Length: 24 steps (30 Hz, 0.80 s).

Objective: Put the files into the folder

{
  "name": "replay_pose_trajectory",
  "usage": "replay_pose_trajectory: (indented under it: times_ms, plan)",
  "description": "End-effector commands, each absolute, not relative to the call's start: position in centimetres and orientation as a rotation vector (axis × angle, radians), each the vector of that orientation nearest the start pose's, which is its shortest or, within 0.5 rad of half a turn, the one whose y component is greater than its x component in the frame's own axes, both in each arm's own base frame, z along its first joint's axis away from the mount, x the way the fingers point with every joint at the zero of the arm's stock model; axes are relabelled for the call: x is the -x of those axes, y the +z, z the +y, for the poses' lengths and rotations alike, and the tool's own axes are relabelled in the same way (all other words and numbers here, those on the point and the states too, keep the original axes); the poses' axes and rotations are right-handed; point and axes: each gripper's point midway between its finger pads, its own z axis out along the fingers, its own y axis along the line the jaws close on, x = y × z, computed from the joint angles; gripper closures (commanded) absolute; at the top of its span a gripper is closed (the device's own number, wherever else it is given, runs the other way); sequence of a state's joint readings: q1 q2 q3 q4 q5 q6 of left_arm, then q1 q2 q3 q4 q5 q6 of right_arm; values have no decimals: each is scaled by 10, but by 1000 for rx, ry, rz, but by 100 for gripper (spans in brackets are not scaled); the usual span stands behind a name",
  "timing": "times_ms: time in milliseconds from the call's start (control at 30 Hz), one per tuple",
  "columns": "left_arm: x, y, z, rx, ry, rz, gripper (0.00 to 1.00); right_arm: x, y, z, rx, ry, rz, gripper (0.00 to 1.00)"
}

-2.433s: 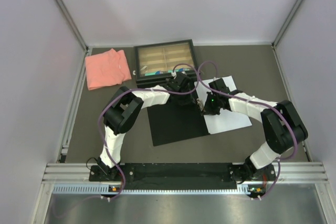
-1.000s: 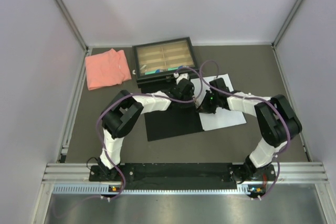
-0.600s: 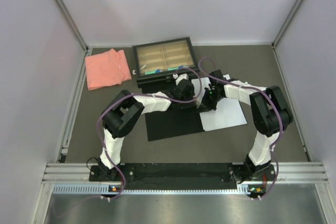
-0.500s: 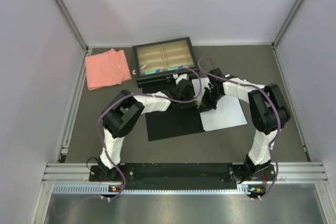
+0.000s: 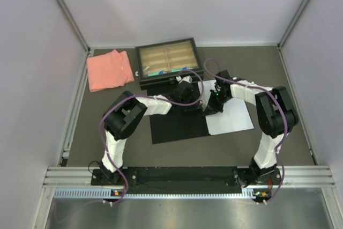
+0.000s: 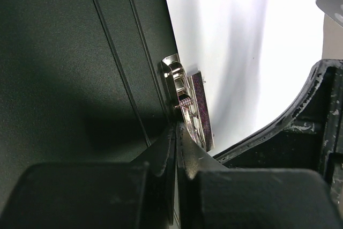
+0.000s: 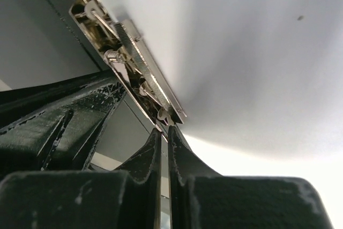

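Change: compared with a couple of seconds ago, the right arm's elbow is drawn in toward the middle, and the right gripper [image 7: 164,130] is still close beside the left gripper [image 6: 176,128] over the folder's spine. The folder [image 5: 177,124] lies a little straighter.
Left fingers: pressed together, tips touching the near end of the metal clip [image 6: 185,100].
Right fingers: also closed on each other, with only a hairline between them, tips at the end of the same clip.
Paper: the white paper [image 5: 233,116] lies flat on the folder's right half, right of both pairs of fingertips, with its edge under the clip.
Folder: open flat, with its black inside to the left of the fingertips.
Hard to see: from above, your arms cover the clip and both sets of tips. You cannot tell whether either pair pinches part of the clip. The wrist views cut off the paper's edges and show no print.
Beyond the fingers: a tray [image 5: 167,61] and a pink cloth [image 5: 110,69].
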<state>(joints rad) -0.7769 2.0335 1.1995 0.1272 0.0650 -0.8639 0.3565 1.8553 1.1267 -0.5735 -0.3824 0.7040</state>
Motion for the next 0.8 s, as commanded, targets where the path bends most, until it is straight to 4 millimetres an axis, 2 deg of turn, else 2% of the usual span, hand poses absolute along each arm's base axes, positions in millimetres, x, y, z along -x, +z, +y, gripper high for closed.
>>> replay_pose_trajectory:
  times_ms: [0, 67, 200, 400, 567, 733, 767]
  plan:
    - [-288, -25, -381, 3, -843, 2666, 98, -298, 13, 202, -350, 682, 2931, 94]
    - [-288, -23, -383, 5, -857, 2664, 98, -304, 23, 206, -311, 727, 2885, 86]
    - [-288, -20, -384, 4, -869, 2658, 98, -311, 35, 208, -259, 734, 2849, 83]
    - [-287, -19, -384, 7, -873, 2658, 98, -308, 45, 206, -221, 740, 2827, 81]
    - [-286, -18, -384, -3, -876, 2658, 98, -308, 60, 205, -211, 761, 2794, 66]
    - [-287, -8, -391, -44, -918, 2628, 87, -299, 66, 199, -210, 730, 2807, 52]
    - [-288, -5, -392, -59, -926, 2620, 81, -296, 63, 193, -216, 690, 2809, 48]
